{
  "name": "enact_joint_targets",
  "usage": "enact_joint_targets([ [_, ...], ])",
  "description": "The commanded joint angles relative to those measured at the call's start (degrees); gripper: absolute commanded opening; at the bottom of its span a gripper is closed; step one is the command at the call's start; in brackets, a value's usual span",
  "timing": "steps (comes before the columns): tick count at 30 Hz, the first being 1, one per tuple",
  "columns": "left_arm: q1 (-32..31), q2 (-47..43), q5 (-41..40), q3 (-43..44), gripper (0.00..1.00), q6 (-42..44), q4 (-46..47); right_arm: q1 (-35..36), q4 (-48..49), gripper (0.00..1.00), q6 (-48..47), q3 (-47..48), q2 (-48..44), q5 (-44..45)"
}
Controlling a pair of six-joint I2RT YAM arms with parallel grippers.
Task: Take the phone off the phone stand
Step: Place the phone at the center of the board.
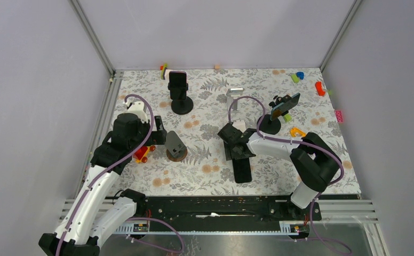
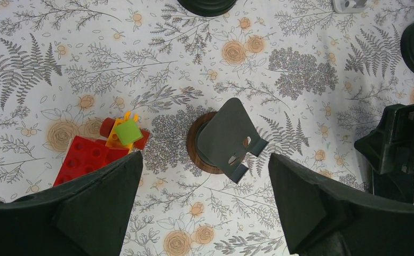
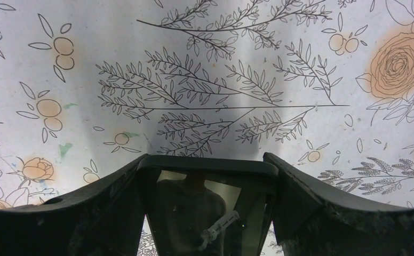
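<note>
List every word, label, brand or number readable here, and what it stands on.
None: no text is readable in any view.
The phone shows only a dark reflection on its screen.
The grey stand, toy bricks and floral table cover carry no lettering.

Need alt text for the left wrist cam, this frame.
An empty dark grey phone stand on a round brown base sits on the floral tablecloth, framed between the two black fingers of the open left gripper. A red toy block with yellow and green pieces lies left of it, beside one finger.
</note>
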Motion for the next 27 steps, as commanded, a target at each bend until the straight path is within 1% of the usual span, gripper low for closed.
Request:
enact_joint_targets([
  [1, -0.19, 0.26, -0.27, 0.23, 0.98, 0.56, 2.06, 0.02, 0.88, 0.69, 1.39, -0.35, 1.29, 1.60],
  [3, -0.19, 0.39, -0.39, 0.23, 0.98, 0.65, 2.04, 0.02, 0.87, 0.75, 1.43, -0.41, 1.09, 1.83],
  [10, -0.19, 0.58, -1.10, 0.32, 0.98, 0.67, 2.06, 0.02, 0.38, 0.86, 0.83, -0.43, -0.36, 2.31],
  [18, -0.18, 0.59, -0.96, 0.41, 0.98, 0.65, 2.05, 0.02, -1.90, 0.90, -1.01, 0.54, -3.88, 3.03],
  [27, -0.19, 1.95, -1.51, 2.86, 0.98, 0.29, 1.90, 0.02, -1.66, 0.90, -7.51, 1.98, -10.26, 4.02],
])
